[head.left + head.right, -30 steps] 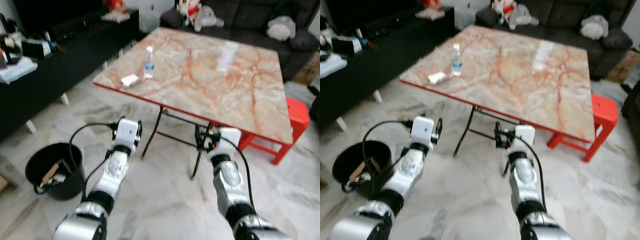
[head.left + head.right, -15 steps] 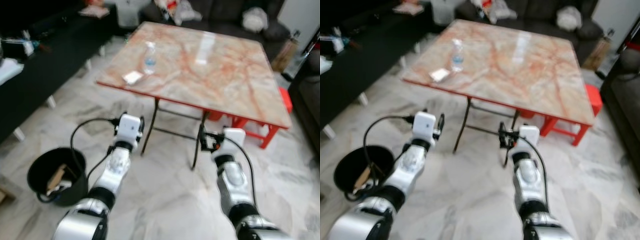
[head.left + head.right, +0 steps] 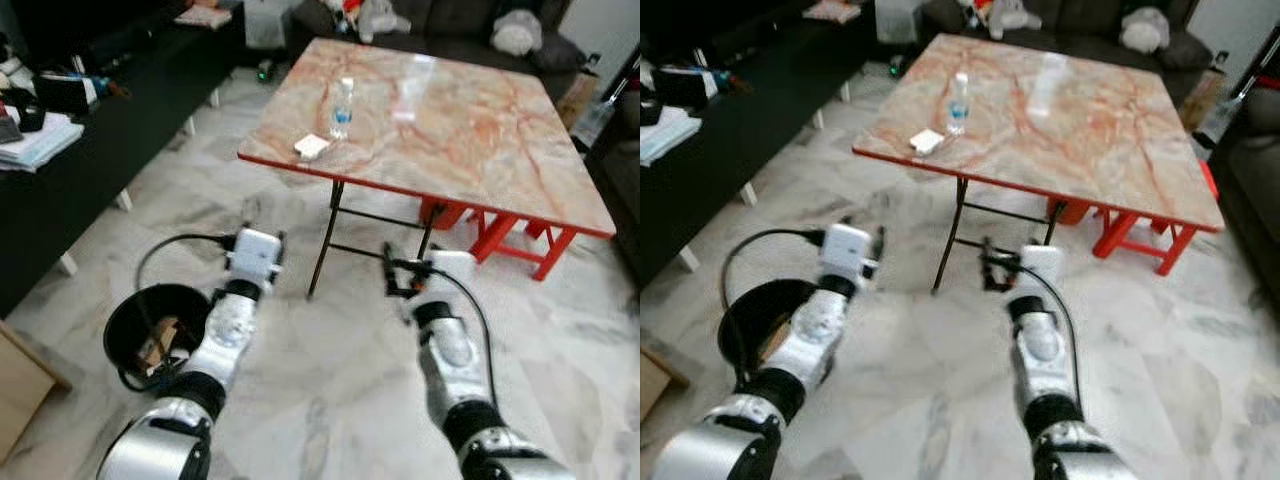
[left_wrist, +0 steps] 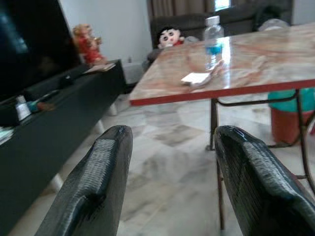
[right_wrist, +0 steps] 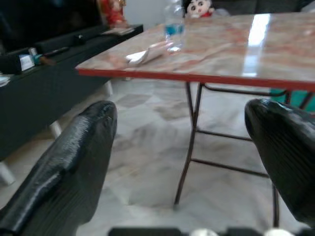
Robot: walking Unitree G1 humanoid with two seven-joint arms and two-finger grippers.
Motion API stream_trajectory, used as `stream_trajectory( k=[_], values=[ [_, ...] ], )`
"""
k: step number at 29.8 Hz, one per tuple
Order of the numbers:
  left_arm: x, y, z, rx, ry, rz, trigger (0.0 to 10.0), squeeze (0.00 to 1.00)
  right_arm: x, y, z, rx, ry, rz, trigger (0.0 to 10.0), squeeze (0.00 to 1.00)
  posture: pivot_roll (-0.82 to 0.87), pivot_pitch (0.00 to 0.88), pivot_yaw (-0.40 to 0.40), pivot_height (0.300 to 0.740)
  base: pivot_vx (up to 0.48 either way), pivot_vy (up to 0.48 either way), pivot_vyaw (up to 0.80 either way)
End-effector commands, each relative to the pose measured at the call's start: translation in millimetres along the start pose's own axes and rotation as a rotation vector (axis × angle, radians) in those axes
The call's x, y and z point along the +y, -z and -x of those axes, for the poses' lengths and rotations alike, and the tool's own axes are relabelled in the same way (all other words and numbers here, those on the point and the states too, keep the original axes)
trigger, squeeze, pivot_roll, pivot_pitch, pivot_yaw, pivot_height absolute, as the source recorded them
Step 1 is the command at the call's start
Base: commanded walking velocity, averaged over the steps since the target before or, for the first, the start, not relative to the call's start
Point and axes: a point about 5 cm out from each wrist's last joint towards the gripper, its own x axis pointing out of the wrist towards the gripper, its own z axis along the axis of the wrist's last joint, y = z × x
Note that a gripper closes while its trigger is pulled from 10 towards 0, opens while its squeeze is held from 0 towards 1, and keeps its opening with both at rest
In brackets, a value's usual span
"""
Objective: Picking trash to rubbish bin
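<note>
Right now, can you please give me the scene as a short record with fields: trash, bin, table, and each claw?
trash on table: a plastic water bottle standing upright, and a crumpled white wrapper beside it, both near the table's corner
table: marble-patterned top with a red edge, thin metal legs
bin: black rubbish bin on the floor to the robot's left, already holding some scraps
left claw: open, holding nothing, pointed toward the table
right claw: open, holding nothing, pointed toward the table
behind table: dark sofa with soft toys
under table: red stool
</note>
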Motion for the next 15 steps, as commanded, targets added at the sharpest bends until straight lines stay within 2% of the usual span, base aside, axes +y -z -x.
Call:
stream_trajectory(
  k=[1,15],
  values=[
    [-9.2,-4.4,-1.9,-0.01,0.027,0.017,10.0,0.0,-12.6,-3.0,0.9,-0.007,0.031,0.012,10.0,0.0,0.1,0.074,-0.101,0.74,0.337,0.0,0.0],
    [-7.9,-4.2,-1.1,-0.011,0.026,0.005,10.0,0.0,-11.1,-4.1,0.2,-0.013,0.027,0.006,10.0,0.0,0.1,0.075,-0.104,0.74,0.438,0.0,0.0]
  ],
)
